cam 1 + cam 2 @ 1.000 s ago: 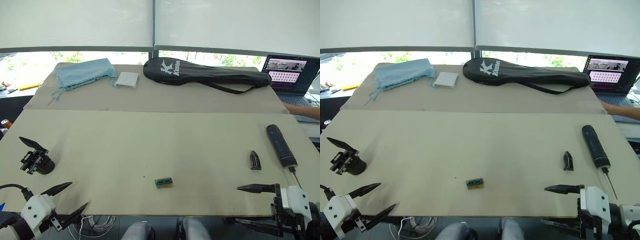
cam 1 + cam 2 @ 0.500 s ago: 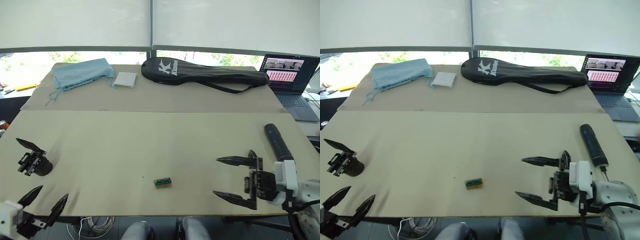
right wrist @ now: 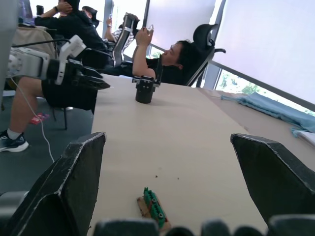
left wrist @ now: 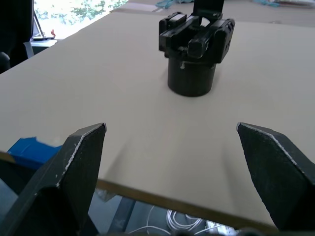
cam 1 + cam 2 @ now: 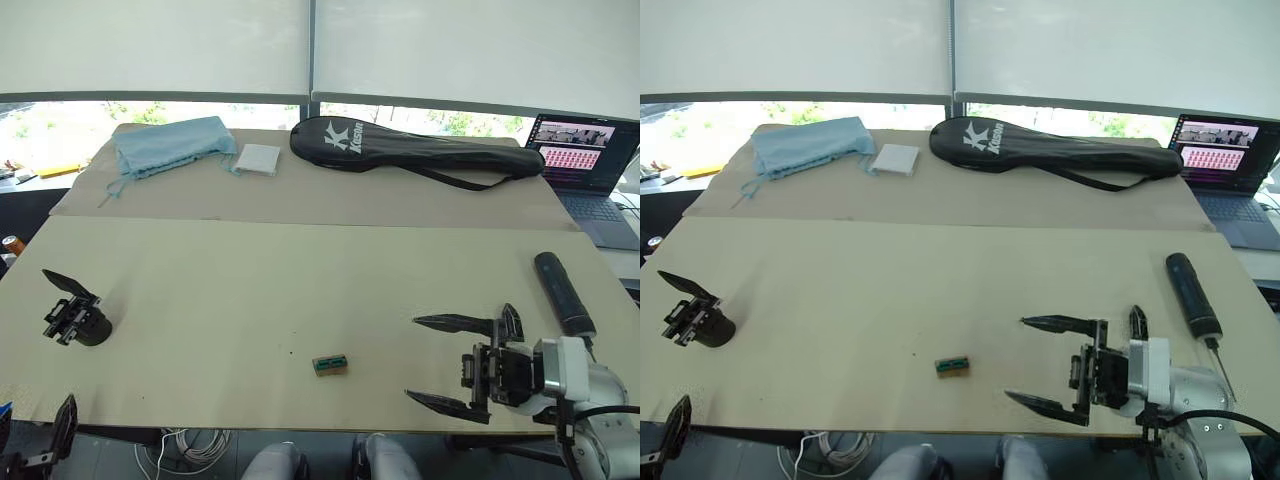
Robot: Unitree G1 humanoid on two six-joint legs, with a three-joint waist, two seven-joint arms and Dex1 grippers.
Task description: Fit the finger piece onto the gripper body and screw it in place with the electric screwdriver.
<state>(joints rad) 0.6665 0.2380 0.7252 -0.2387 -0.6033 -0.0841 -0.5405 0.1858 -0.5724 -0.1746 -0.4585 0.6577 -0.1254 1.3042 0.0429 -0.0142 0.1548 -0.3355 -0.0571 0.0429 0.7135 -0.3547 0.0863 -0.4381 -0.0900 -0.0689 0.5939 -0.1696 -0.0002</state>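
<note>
The gripper body, a chunky black block on a round base with one pointed finger, stands at the table's left edge; it is also straight ahead of my left gripper, which is open and empty off the front edge. The small black finger piece lies at the right, just behind my right gripper. That gripper hovers over the table's front right, open wide and empty. The dark electric screwdriver lies further right with its silver bit toward the front edge.
A small tan-and-green block lies front centre. At the back lie a black racket bag, a blue cloth and a white pad. A laptop stands far right. Seated people show beyond the table's left end.
My right gripper rose from below the front edge onto the table and moved left in front of the finger piece. My left gripper drew back over the front-left edge.
</note>
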